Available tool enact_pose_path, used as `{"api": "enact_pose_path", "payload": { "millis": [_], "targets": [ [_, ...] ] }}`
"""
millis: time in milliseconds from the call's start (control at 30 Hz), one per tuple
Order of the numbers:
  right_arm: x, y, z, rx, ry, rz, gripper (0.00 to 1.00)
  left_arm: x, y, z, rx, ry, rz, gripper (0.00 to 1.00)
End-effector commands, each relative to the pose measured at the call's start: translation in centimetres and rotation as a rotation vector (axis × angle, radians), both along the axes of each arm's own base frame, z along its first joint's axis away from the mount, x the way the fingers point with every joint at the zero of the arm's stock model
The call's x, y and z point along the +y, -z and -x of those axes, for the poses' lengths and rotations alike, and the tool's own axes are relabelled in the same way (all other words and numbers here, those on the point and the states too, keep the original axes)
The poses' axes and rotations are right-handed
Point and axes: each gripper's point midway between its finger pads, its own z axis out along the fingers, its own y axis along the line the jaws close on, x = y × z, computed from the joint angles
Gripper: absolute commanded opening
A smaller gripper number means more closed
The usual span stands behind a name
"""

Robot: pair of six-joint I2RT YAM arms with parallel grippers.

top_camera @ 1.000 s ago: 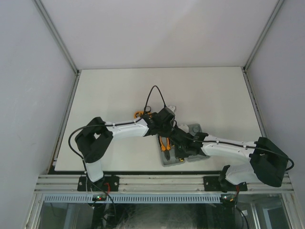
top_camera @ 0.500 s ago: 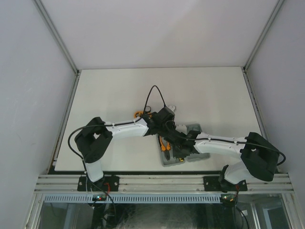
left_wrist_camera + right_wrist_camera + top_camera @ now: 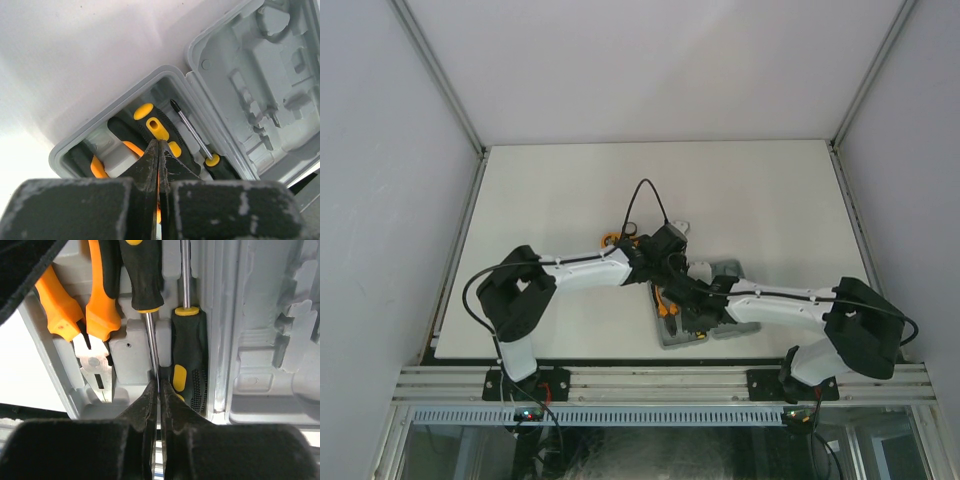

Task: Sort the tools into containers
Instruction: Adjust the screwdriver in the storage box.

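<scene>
1. Our left hand (image 3: 158, 150), fingers pressed together and empty, points down over the tool case (image 3: 167, 74) at the table's near edge.
2. The pliers (image 3: 97, 295) and screwdrivers (image 3: 144, 275) lie side by side in its left half (recesses moulded to fit).
3. Our right hand (image 3: 159, 386), likewise closed on nothing, tips onto a screwdriver shaft, probably to press it home.

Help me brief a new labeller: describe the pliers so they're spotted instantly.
An open grey tool case lies at the table's near edge. Two black-and-yellow screwdrivers share its filled half; the pliers lie beside them along the outer wall, the only tool with orange-and-black handles.
</scene>
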Motion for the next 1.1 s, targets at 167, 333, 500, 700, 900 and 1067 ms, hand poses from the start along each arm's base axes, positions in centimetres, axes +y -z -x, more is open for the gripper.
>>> {"api": "enact_pose_path", "payload": {
  "millis": [167, 333, 500, 700, 900, 1067],
  "targets": [
    [1.7, -0.8, 0.7, -0.058, -0.154, -0.122, 0.0, 1.8, 3.1, 4.2, 0.101, 0.114, -0.149, 0.0],
    [1.4, -3.3, -0.1, -0.119, -0.135, -0.168, 0.04, 1.7, 2.4, 3.8, 0.083, 0.111, -0.144, 0.0],
    [0.7, -4.8, -0.5, -0.152, -0.115, -0.192, 0.09, 1.5, 1.9, 3.5, 0.071, 0.109, -0.139, 0.01],
    [0.1, -5.9, -0.8, -0.189, -0.086, -0.214, 0.04, 1.3, 1.4, 3.2, 0.062, 0.107, -0.131, 0.02],
    [0.7, -4.6, -0.5, -0.148, -0.104, -0.21, 0.0, 1.1, 1.3, 3.1, 0.062, 0.113, -0.131, 0.02],
    [0.8, -3.0, -0.1, -0.109, -0.111, -0.168, 0.0, 1.1, 1.3, 3.1, 0.061, 0.111, -0.131, 0.02]
  ]
}}
